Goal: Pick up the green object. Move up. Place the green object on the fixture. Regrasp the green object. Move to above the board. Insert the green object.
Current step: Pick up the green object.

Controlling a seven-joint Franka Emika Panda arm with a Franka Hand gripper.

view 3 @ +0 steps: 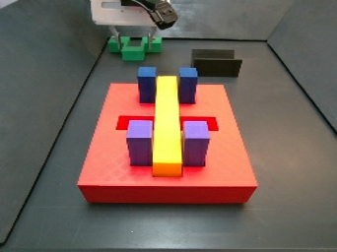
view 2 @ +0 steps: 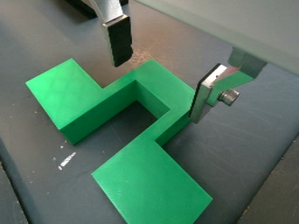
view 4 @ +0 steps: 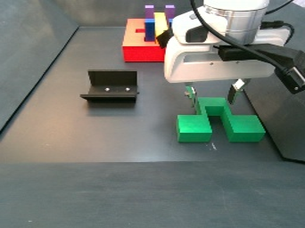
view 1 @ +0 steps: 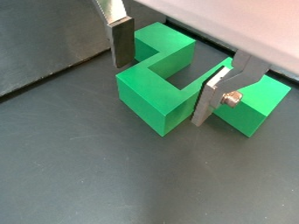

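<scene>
The green object (view 1: 149,94) is a bright green stepped block lying flat on the dark floor, seen in both wrist views and both side views (view 4: 220,126). My gripper (view 1: 163,74) is open and lowered around its narrow middle, one silver finger (view 1: 121,44) on each side with small gaps showing. In a wrist view the green object (view 2: 73,94) spreads out to either side of the gripper (view 2: 163,70). The gripper (view 4: 212,96) hangs just over the piece. The fixture (view 4: 110,87) stands apart on the floor. The red board (view 3: 165,157) lies away from the gripper (view 3: 138,37).
On the board stand a long yellow bar (view 3: 168,123), blue blocks (view 3: 148,81) and purple blocks (view 3: 141,143). The fixture (view 3: 216,62) sits to one side of the green object (view 3: 133,45). Dark walls enclose the floor.
</scene>
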